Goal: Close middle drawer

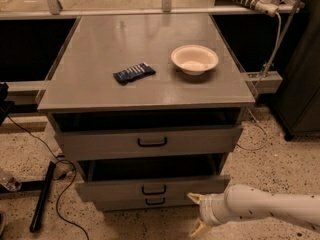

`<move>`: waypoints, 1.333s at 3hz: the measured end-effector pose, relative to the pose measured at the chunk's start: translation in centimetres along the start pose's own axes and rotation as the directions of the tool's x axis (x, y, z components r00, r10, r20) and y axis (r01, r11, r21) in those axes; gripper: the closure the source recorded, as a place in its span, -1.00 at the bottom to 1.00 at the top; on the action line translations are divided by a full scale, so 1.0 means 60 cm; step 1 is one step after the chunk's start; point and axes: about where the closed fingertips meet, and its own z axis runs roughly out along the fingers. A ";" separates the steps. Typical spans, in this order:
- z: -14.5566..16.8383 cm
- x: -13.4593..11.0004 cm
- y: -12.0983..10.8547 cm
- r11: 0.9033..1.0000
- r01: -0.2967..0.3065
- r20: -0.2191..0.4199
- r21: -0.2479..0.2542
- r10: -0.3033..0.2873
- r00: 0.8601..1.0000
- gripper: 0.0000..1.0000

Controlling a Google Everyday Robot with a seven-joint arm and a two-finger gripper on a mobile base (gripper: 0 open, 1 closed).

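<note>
Middle drawer (115,190) is lower centre of frame, partly pulled out, with a dark gap above its front, under the taller top drawer (100,144). Hand (196,213) is lower right, fingers spread and holding nothing, upper tip just beside the front's lower right corner. I'd press flat near the black handle (153,189) and push straight in. An off-centre shove likely racks it.

Warm, dim light falls from above. Pale glare streaks the back of the desk (95,86); the middle drawer (115,189) is deeply shadowed inside. The gripper (196,213), low at right, catches bright light.
</note>
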 end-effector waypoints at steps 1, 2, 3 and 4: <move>0.016 -0.020 -0.075 0.998 0.064 0.019 0.015 -0.065 0.998 0.00; 0.029 -0.008 -0.148 0.996 0.075 0.002 0.044 -0.075 0.997 0.46; 0.018 0.021 -0.173 0.996 0.054 -0.020 0.065 -0.053 0.998 0.92; -0.023 0.034 -0.149 0.995 0.042 -0.031 0.088 -0.040 0.999 1.00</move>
